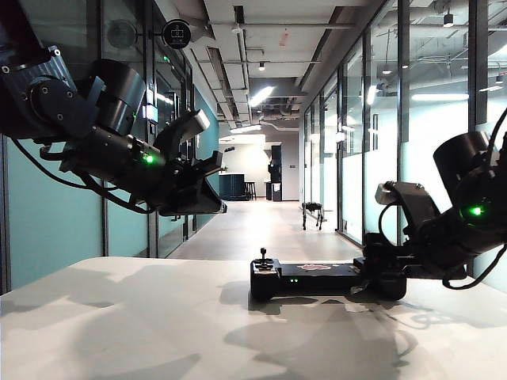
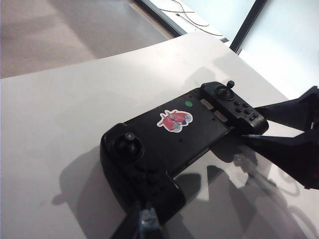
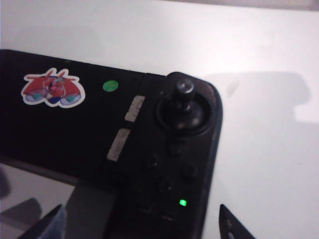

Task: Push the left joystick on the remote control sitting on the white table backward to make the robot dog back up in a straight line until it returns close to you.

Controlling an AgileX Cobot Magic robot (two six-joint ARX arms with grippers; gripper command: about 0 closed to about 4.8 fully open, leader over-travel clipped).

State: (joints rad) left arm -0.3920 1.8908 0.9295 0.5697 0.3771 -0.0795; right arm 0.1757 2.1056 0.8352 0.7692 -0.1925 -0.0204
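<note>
We count one remote control (image 1: 317, 279), two joysticks, two grippers and one robot dog (image 1: 312, 212).

Nearest to us is the white table (image 1: 119, 324), broad and bare in front. The remote control lies flat on it, right of the middle in the exterior view, with a red-and-white sticker (image 2: 175, 120) and a small green dot (image 2: 189, 104) on its upper face. One thin joystick (image 1: 264, 256) stands upright on the controller's left end in the exterior view. In the right wrist view we see a joystick (image 3: 183, 92) standing in its round socket, with one green light (image 3: 183, 202) lit close to it.

The right gripper (image 1: 379, 273) is low at the controller's right end; its two fingers (image 3: 47, 226) are spread wide, one on each side of that end, and they pinch nothing.

The left gripper (image 1: 207, 184) hangs in the air above the table, well apart from the controller. Its fingers are pressed together.

Far down the corridor floor, the robot dog stands on its four legs, small and dark.
</note>
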